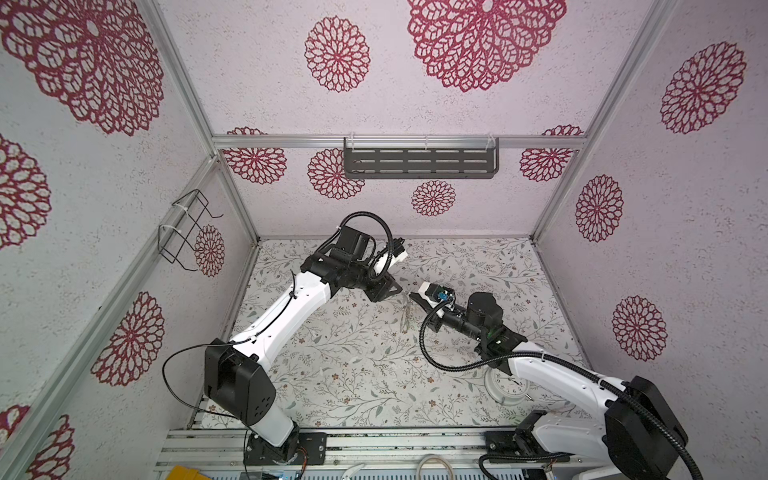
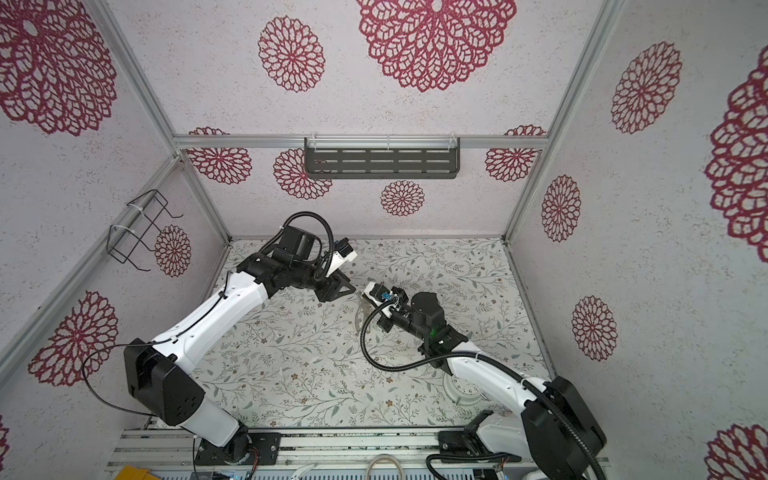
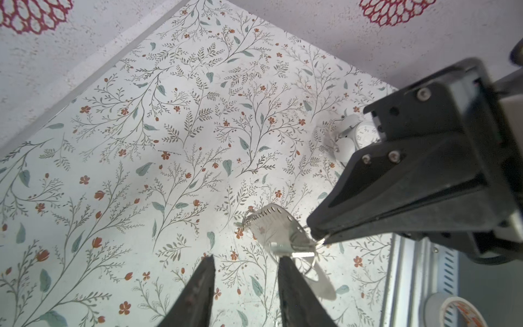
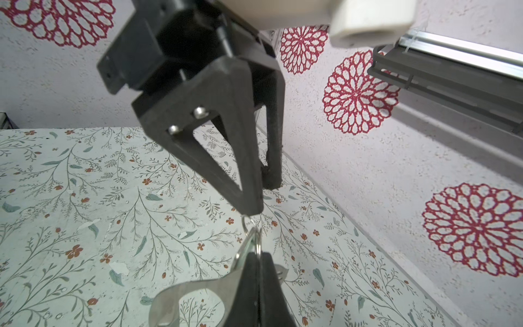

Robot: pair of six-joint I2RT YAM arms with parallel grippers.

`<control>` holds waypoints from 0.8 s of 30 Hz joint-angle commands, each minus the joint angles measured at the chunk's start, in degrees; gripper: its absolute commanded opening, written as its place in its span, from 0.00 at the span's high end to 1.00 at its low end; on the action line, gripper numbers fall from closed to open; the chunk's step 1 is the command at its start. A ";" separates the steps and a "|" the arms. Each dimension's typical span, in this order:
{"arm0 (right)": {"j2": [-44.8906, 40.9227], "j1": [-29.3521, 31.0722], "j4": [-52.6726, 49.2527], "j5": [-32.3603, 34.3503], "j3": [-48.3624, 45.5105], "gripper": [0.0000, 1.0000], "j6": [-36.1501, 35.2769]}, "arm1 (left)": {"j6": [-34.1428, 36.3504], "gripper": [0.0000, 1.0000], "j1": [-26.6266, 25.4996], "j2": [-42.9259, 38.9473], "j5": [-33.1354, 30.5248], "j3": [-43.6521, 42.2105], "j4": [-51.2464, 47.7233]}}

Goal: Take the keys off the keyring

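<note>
My right gripper [image 4: 256,254] is shut on the keyring [image 4: 192,293], a flat dull metal loop with a large oval opening, held above the floral table. A thin wire ring [image 4: 254,235] sticks out past the fingertips. In a top view the keyring [image 2: 360,311] hangs below the right gripper [image 2: 365,296]. My left gripper [image 3: 246,257] is open with nothing between its fingers. One left fingertip [image 3: 283,259] is right at the keyring's edge [image 3: 271,223]. From the right wrist, the left gripper [image 4: 261,198] hovers just over the wire ring. The keys do not show plainly.
A round white alarm clock [image 1: 505,388] lies near the table's front right, partly under the right arm. A dark slotted shelf [image 1: 419,162] hangs on the back wall and a wire basket [image 1: 187,228] on the left wall. A tape roll [image 3: 458,311] lies beyond the front rail.
</note>
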 commanded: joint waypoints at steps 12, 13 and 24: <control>-1.22 -2.05 -1.73 -4.68 4.79 1.00 4.47 | 6.90 0.44 -5.26 -11.96 -13.71 -18.43 24.52; -1.30 -2.07 -1.86 -4.62 4.90 1.00 4.86 | 6.95 0.44 -5.64 -12.26 -14.13 -19.47 25.91; -2.22 -2.16 -2.07 -5.55 5.00 1.00 7.90 | 5.19 0.42 -9.28 -13.80 -19.02 -27.70 39.58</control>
